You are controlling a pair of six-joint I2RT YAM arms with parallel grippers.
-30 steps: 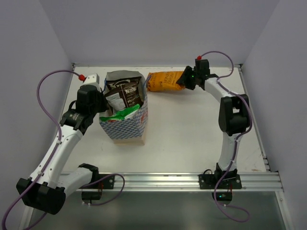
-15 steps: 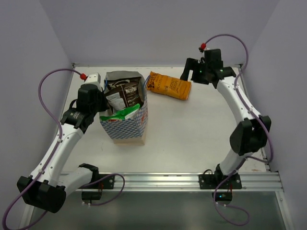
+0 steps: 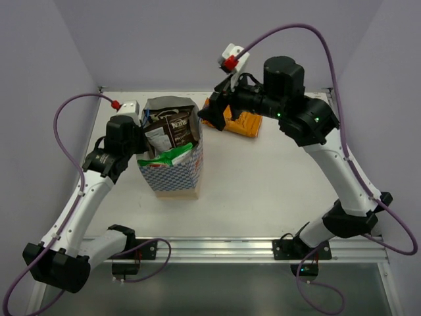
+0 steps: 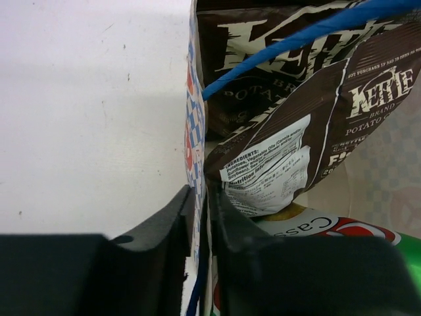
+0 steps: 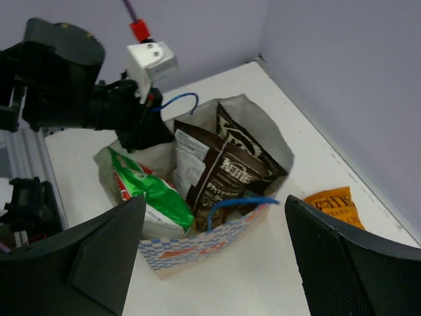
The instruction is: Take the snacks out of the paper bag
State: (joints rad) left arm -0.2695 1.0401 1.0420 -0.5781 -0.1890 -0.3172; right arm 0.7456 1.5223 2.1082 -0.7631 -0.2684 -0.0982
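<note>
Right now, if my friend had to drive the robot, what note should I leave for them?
Left end effector: shut on the left rim of the paper bag.
Right end effector: open and empty, up in the air near the bag's back right corner.
Out: the orange packet, lying flat on the table behind and to the right of the bag.
In the bag: two dark brown packets standing up, plus the green-and-white chip bag.
Done: one snack of four.
Left: three. A brown one is probably easiest next, since they stick up highest.
</note>
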